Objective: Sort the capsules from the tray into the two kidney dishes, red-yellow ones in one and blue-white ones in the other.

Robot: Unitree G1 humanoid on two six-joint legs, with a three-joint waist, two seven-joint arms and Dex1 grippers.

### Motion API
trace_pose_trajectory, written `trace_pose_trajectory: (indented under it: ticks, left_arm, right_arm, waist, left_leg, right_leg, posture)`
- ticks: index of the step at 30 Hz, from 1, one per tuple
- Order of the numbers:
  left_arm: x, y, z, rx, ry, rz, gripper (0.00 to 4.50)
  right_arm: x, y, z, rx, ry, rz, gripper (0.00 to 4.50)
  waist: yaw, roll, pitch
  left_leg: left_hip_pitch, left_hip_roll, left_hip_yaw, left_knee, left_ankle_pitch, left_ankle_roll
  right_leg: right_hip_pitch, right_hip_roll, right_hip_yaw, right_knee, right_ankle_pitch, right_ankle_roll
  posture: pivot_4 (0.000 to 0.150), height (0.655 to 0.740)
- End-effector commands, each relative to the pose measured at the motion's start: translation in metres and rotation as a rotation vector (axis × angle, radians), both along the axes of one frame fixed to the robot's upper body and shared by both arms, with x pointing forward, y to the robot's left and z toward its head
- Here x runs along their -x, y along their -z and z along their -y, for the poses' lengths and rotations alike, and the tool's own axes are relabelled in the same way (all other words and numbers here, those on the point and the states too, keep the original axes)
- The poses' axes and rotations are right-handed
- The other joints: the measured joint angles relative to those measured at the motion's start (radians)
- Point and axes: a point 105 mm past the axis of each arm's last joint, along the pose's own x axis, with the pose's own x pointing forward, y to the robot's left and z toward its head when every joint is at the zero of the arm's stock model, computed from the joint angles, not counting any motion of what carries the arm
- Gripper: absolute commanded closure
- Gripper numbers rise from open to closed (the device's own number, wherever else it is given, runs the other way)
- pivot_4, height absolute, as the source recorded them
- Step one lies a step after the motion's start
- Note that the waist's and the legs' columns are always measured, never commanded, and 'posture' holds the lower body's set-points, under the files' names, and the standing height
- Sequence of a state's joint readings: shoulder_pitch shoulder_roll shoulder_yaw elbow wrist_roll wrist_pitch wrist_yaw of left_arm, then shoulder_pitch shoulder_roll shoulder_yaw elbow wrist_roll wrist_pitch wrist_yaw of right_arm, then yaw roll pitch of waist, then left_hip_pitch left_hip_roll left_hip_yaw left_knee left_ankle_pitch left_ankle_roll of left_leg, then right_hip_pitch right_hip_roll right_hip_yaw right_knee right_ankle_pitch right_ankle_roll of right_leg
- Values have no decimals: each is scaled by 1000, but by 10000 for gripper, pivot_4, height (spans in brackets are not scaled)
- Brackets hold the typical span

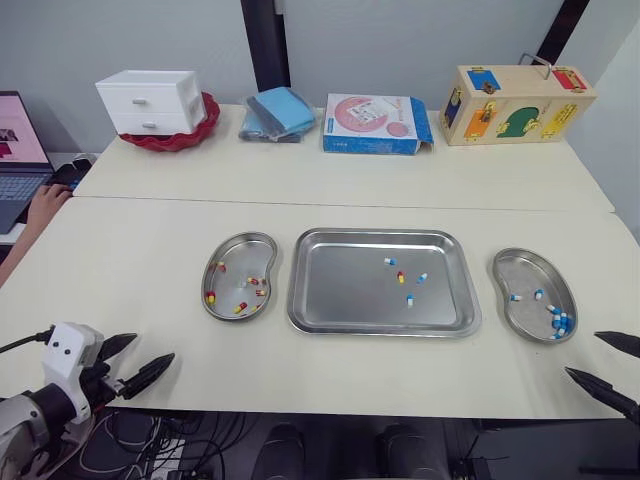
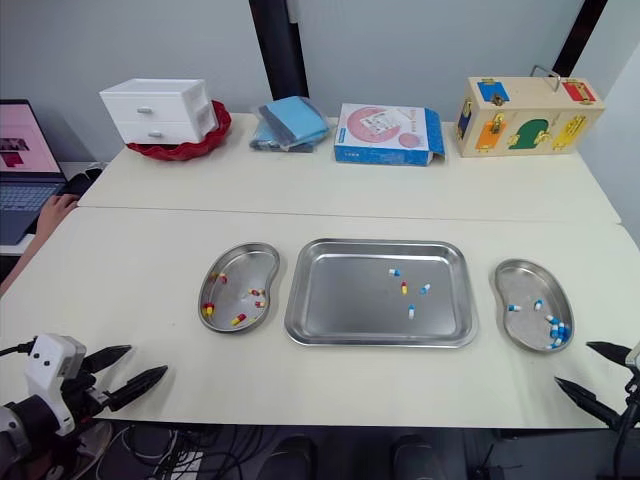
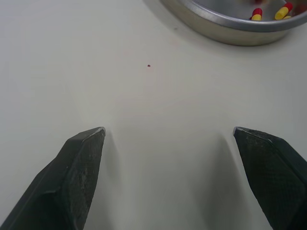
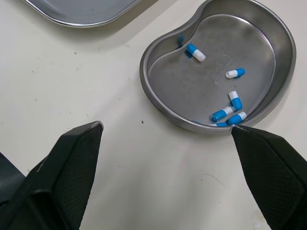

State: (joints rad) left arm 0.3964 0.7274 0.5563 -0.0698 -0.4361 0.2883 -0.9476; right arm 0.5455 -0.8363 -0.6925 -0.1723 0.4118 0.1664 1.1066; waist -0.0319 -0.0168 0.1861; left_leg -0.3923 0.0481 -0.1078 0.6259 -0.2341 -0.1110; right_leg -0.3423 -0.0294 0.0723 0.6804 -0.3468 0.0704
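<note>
Hovering open-fingered and empty, left gripper, right gripper, rectangular steel tray held four capsules between two steel kidney dishes, white plastic drawers, wooden lock box stood far behind.

Head stereo pair above tray (wrist cameras close)

Bright, even light frm above; soft faint shadows on table; mild glare on tray.
</note>
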Motion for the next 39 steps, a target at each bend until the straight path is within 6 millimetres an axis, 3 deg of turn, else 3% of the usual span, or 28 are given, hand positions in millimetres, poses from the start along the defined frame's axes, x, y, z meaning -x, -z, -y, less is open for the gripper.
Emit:
trace_pose_trajectory:
  ticks: [1, 8, 12, 20, 25, 32, 39]
  left_arm:
    - [3, -7, 2, -32, 31, 29, 721]
    - [1, -14, 14, -41, 77, 47, 721]
    - [8, -18, 36, -47, 228, 33, 721]
    - [16, -39, 121, 131, 663, 164, 721]
    - [9, -47, 152, 201, 787, 268, 721]
    - [6, -45, 169, 244, 845, 318, 721]
    - [5, -43, 179, 252, 849, 397, 721]
  right_arm:
    - [-4, -9, 0, 37, -19, 29, 0]
    - [-8, -9, -2, 43, -28, 30, 0]
    - [-5, -9, -3, 50, -28, 28, 0]
    - [9, -8, -7, 60, -22, 12, 0]
    - [23, -5, -19, 52, -40, -34, 0]
    - [30, -13, -59, -7, -133, -54, 0]
    - [-3, -33, -129, -127, -186, 42, 0]
  waist:
    - [0, 0, 0]
    - [1, 0, 0]
    - [1, 0, 0]
    - [4, 1, 0]
    - [3, 2, -1]
    - [-2, 3, -2]
    - [-1, 2, -2]
  left_leg:
    - [0, 0, 0, 0, 0, 0]
    - [0, 0, 0, 0, 0, 0]
    - [0, 0, 0, 0, 0, 0]
    - [0, 0, 0, 0, 0, 0]
    - [0, 0, 0, 0, 0, 0]
    - [0, 0, 0, 0, 0, 0]
    - [0, 0, -1, 1, 0, 0]
  right_leg:
    - [0, 0, 0, 0, 0, 0]
    - [0, 0, 0, 0, 0, 0]
    - [0, 0, 0, 0, 0, 0]
    - [0, 0, 0, 0, 0, 0]
    - [1, 0, 0, 0, 0, 0]
    - [1, 0, 0, 0, 0, 0]
    - [1, 1, 0, 0, 0, 0]
  posture:
    - [1500, 7400]
    - [1500, 7400]
    - [1500, 7400]
    - [1500, 7400]
    - [1500, 7400]
    - [1500, 7400]
    - [1500, 7400]
